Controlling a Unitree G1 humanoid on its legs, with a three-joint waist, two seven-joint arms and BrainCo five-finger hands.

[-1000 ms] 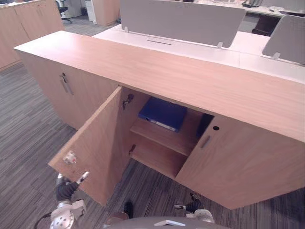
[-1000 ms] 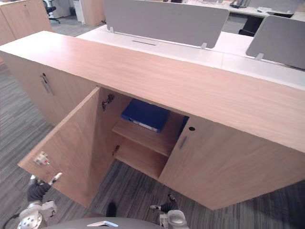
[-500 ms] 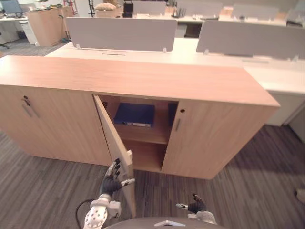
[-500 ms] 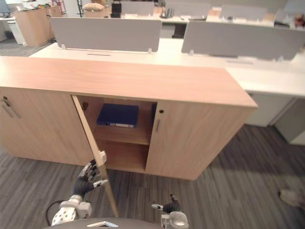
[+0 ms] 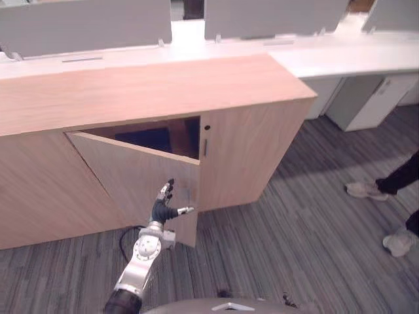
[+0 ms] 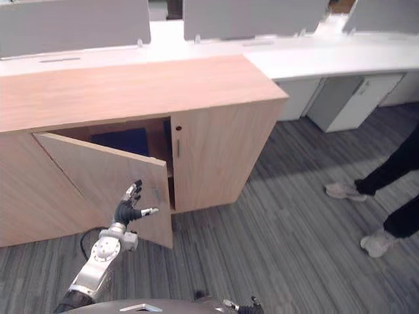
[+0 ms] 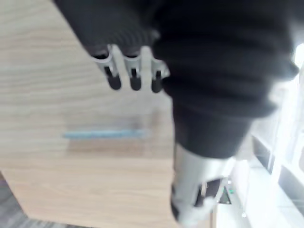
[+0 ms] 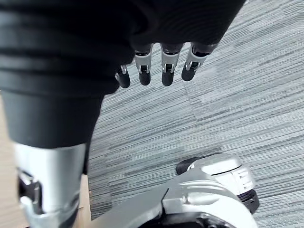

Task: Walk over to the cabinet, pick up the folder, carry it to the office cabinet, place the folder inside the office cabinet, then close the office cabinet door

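Right wrist view: the right hand (image 8: 164,66) hangs with its fingers loose and apart over the grey carpet (image 8: 247,85). Farther out, the left hand (image 5: 163,207) holds straight, spread fingers at the outer face of the office cabinet door (image 5: 124,173), which stands partly ajar. Behind the door the blue folder (image 5: 145,137) lies inside the office cabinet (image 5: 157,88). A person's shoes (image 5: 366,190) stand to the right.
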